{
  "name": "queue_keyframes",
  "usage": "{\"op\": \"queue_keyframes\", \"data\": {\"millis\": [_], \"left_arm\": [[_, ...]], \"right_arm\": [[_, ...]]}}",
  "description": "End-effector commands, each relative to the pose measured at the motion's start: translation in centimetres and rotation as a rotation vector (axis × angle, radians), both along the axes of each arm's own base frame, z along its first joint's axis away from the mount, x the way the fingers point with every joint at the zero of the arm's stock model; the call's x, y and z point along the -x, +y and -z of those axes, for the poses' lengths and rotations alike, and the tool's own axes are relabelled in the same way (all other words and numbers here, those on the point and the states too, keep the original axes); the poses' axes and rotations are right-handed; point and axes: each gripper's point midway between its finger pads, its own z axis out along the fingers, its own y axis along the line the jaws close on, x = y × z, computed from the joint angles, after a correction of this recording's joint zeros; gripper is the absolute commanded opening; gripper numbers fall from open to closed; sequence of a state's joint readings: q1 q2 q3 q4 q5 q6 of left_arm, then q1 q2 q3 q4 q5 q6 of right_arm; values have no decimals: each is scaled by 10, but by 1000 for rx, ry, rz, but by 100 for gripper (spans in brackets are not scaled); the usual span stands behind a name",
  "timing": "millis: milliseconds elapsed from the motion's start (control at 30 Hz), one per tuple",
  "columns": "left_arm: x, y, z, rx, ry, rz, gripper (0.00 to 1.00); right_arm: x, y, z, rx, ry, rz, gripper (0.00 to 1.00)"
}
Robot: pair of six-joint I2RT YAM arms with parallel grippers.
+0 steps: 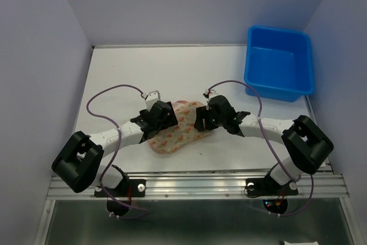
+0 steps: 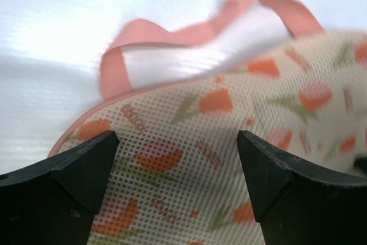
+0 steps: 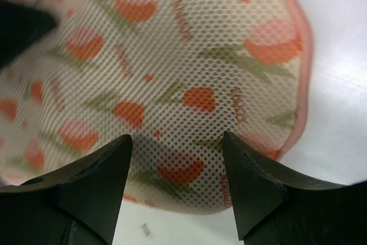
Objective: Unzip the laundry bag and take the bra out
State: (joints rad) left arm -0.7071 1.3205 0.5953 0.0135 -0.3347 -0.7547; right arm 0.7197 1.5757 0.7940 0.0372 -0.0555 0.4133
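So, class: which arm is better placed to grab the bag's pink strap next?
Probably left: the left gripper, open, faces the pink strap. The right gripper is over plain mesh of the laundry bag, no strap in its view.

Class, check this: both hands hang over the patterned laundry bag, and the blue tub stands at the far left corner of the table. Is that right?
No. The blue tub stands at the far right corner, as the top external view shows. The left hand and right hand do hang over the patterned laundry bag.
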Motion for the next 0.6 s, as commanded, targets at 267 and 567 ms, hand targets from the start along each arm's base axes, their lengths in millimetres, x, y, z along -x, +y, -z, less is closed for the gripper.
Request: {"op": "queue_keyframes", "data": {"millis": [267,567], "left_arm": [[-85,-2,-83,-67,-218,13,99],[1,17,-85,262,-151,-84,99]], "right_arm": [[66,34,-49,-105,-60,-22,73],[56,-11,-121,-118,-246,100,96]]}}
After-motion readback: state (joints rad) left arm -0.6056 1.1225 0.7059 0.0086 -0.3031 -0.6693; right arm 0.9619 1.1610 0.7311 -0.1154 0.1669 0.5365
